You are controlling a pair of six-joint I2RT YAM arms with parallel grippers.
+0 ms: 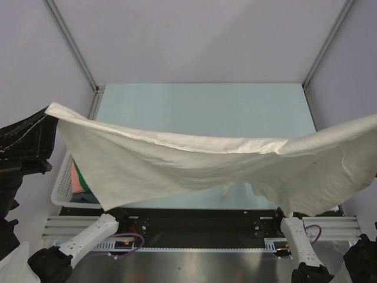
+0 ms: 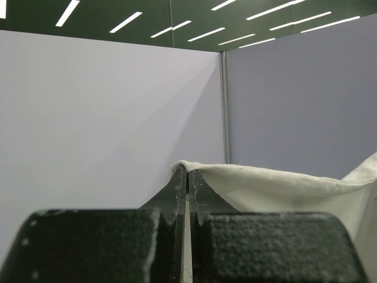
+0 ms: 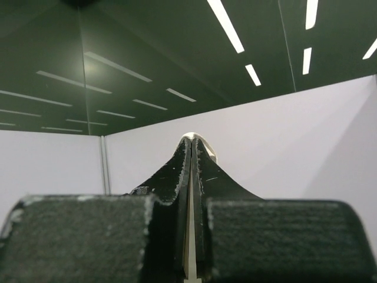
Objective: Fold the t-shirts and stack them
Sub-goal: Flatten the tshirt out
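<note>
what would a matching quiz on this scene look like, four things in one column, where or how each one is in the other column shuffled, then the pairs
Things:
1. cream t-shirt
2. lattice basket
3. pink shirt
4. left gripper

Place or state:
a. lies inside the basket
b. shut on the edge of the cream cloth
c. stands at the left, partly under the raised cloth
d. hangs spread out in the air above the table

Pairs: 1-d, 2-c, 3-a, 4-b
</note>
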